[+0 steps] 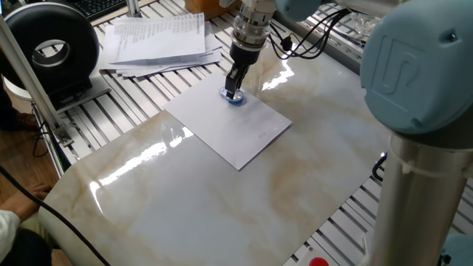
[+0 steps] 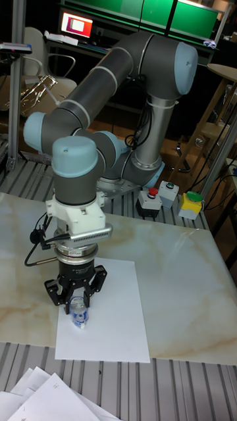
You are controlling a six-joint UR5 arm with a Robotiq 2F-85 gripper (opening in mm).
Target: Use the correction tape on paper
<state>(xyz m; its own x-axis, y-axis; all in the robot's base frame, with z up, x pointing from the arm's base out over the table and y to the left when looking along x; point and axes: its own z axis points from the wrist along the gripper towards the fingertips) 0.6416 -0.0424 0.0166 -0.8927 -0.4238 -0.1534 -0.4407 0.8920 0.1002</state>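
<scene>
The paper (image 1: 229,122) (image 2: 115,316) is a blank white sheet lying flat on the marble tabletop. Near its far corner stands the correction tape (image 1: 236,99) (image 2: 79,319), a small blue and clear dispenser touching the sheet. My gripper (image 1: 233,91) (image 2: 78,309) points straight down over it, its black fingers shut on the dispenser's upper part. Most of the tape shows between and beneath the fingertips.
A stack of printed papers (image 1: 157,41) lies on the slatted frame behind the sheet. A black round device (image 1: 50,48) stands at the far left. Cables (image 1: 310,41) hang by the arm. Button boxes (image 2: 168,197) sit at the table's edge near the robot base (image 2: 155,164).
</scene>
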